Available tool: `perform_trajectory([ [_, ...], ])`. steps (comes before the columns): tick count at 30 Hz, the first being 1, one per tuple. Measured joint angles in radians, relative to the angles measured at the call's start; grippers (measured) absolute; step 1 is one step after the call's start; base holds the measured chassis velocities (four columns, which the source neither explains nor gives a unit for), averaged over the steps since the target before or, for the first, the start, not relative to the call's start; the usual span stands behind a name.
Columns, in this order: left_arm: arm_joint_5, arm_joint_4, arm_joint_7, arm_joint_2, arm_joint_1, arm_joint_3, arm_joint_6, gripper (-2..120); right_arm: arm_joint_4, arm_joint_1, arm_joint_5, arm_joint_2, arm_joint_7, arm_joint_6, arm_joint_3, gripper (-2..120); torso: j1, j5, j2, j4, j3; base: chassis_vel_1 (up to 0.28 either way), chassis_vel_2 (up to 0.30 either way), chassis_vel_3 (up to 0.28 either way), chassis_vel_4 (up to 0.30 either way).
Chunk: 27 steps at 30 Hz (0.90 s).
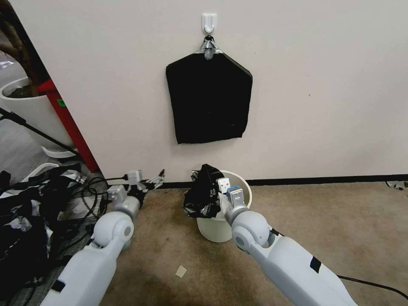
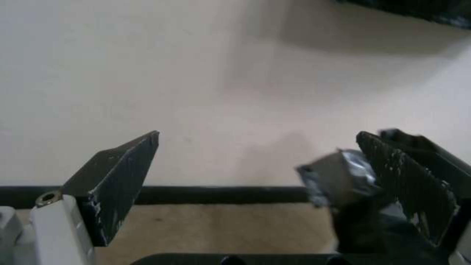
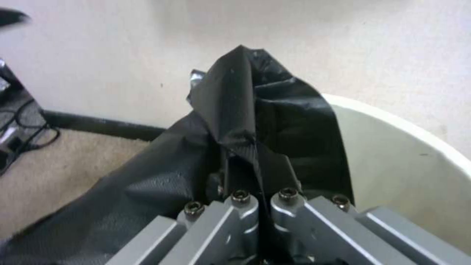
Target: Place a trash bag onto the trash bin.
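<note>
The cream-white trash bin (image 1: 217,229) stands on the carpet against the wall. A crinkled black trash bag (image 1: 203,193) is bunched over its left rim, partly hanging outside; the right rim (image 3: 422,140) is bare. My right gripper (image 1: 217,190) is at the bin's mouth, shut on a raised fold of the trash bag (image 3: 245,110), as the right wrist view's gripper (image 3: 252,173) shows. My left gripper (image 1: 155,180) hovers low near the baseboard, left of the bin and apart from the bag. In the left wrist view that gripper (image 2: 257,147) is open and holds nothing.
A flat pack of black bags (image 1: 208,100) hangs from a wall hook (image 1: 209,23) above the bin. Cables and black clutter (image 1: 34,204) cover the floor at left, beside a red post (image 1: 68,123) and a white plant pot (image 1: 29,106). A paper scrap (image 1: 181,271) lies on the carpet.
</note>
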Motion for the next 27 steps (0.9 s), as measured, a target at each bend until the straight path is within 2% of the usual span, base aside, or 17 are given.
perform_trajectory([
  [3,-0.046,0.031,0.068,0.002,-0.048,0.044,0.066,100,0.008,-0.013,-0.007,0.001,0.008,0.013,0.004,0,0.0,0.0001,0.0,0.0,0.0,0.0,0.0,0.0,0.0],
  [8,-0.045,0.068,0.109,-0.008,-0.101,0.123,0.113,100,0.017,-0.023,-0.03,0.002,0.008,0.022,0.006,0,0.0,0.0001,0.0,0.0,0.0,0.0,0.0,0.0,0.0],
  [12,-0.026,0.097,0.111,-0.026,-0.138,0.174,0.141,100,0.023,-0.029,-0.045,0.003,0.008,0.024,0.007,0,0.0,0.0,0.0,0.0,0.0,0.0,0.0,0.0,0.0],
  [13,0.007,0.125,0.112,-0.044,-0.172,0.221,0.158,100,0.024,-0.034,-0.055,0.007,0.007,0.024,0.006,0,0.0,-0.0001,0.0,-0.0001,0.0,0.0,0.0,0.0,0.0],
  [16,0.047,0.143,0.109,-0.053,-0.198,0.254,0.187,100,0.024,-0.039,-0.064,0.013,0.006,0.025,0.005,0,0.0,0.0001,0.0,-0.0001,0.0,0.0,0.0,0.0,0.0],
  [22,0.077,0.178,0.065,-0.075,-0.237,0.295,0.253,100,0.023,-0.045,-0.079,0.018,0.005,0.027,0.007,0,0.0,0.0001,0.0,0.0,0.0,0.0,0.0,0.0,0.0],
  [26,0.079,0.2,0.05,-0.091,-0.246,0.305,0.284,95,0.023,-0.048,-0.086,0.018,0.005,0.03,0.01,0,0.0,0.0,0.0,0.0,0.0,0.0,0.0,0.0,0.0],
  [27,0.081,0.204,0.048,-0.095,-0.246,0.306,0.302,89,0.023,-0.05,-0.089,0.018,0.005,0.031,0.011,0,0.0,0.0,0.0,0.0001,0.0,0.0,0.0,0.0,0.0],
])
